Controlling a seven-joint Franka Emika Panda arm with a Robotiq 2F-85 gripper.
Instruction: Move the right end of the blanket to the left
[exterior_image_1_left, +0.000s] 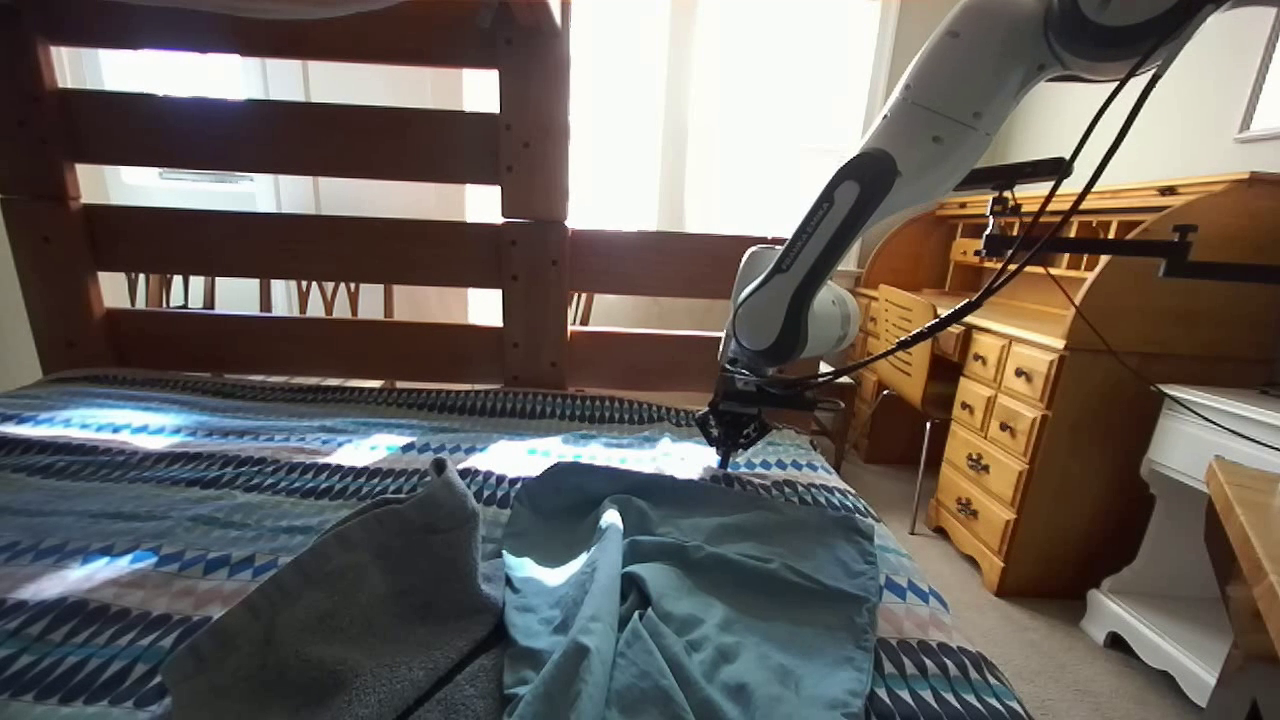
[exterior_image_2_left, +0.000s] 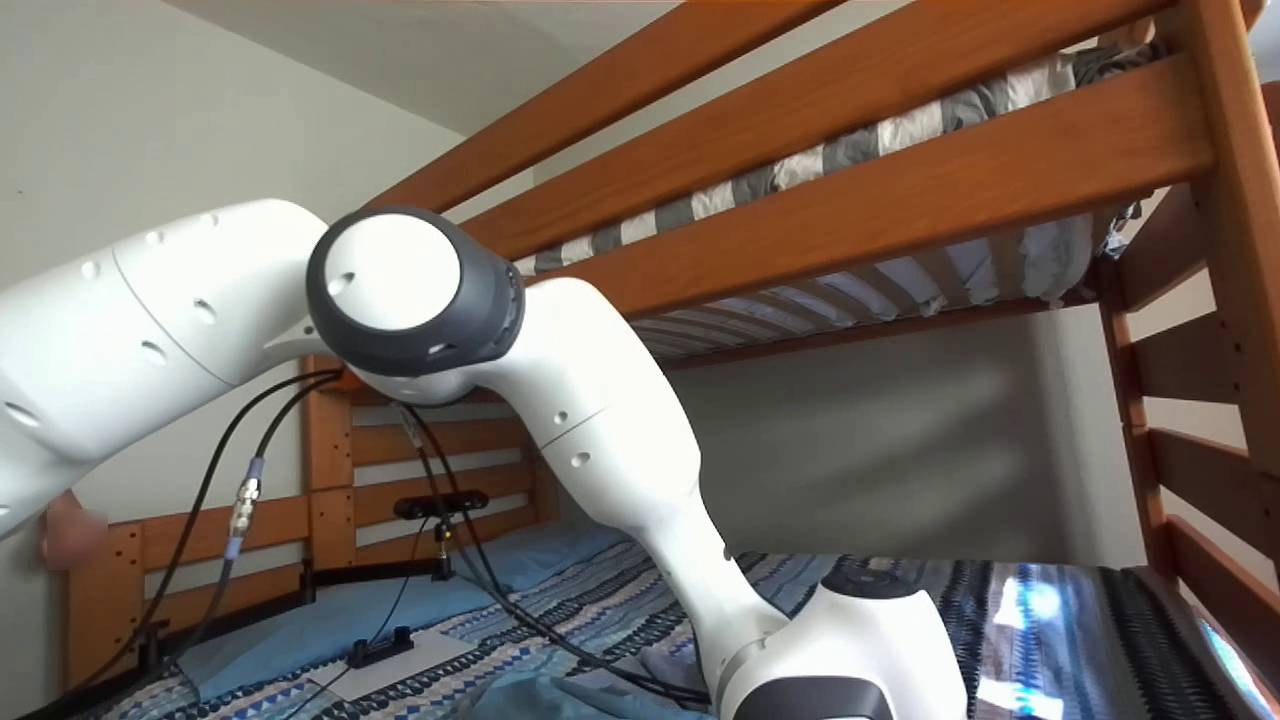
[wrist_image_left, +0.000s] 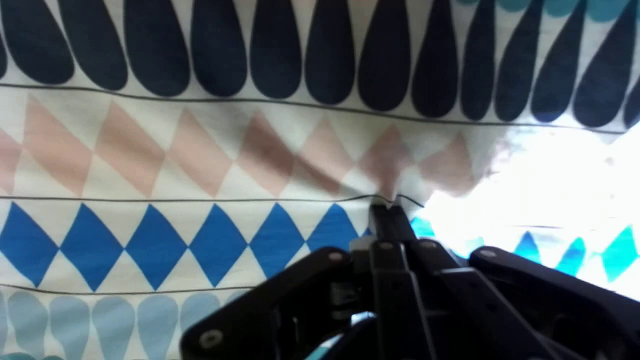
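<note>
Observed black two-fingered claw (exterior_image_1_left: 725, 460) clamped on blue-and-white striped fabric blanket (exterior_image_1_left: 290, 490), at twelve o'clock from rumpled teal cloth (exterior_image_1_left: 745, 585).

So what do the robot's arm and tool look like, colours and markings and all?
The arm is white with rounded segments and dark grey joint covers. In an exterior view, pale FRANKA EMIKA lettering runs along a dark strip. Black cables trail alongside. The tool is black and angular, with slim fingers and pale round fasteners.
</note>
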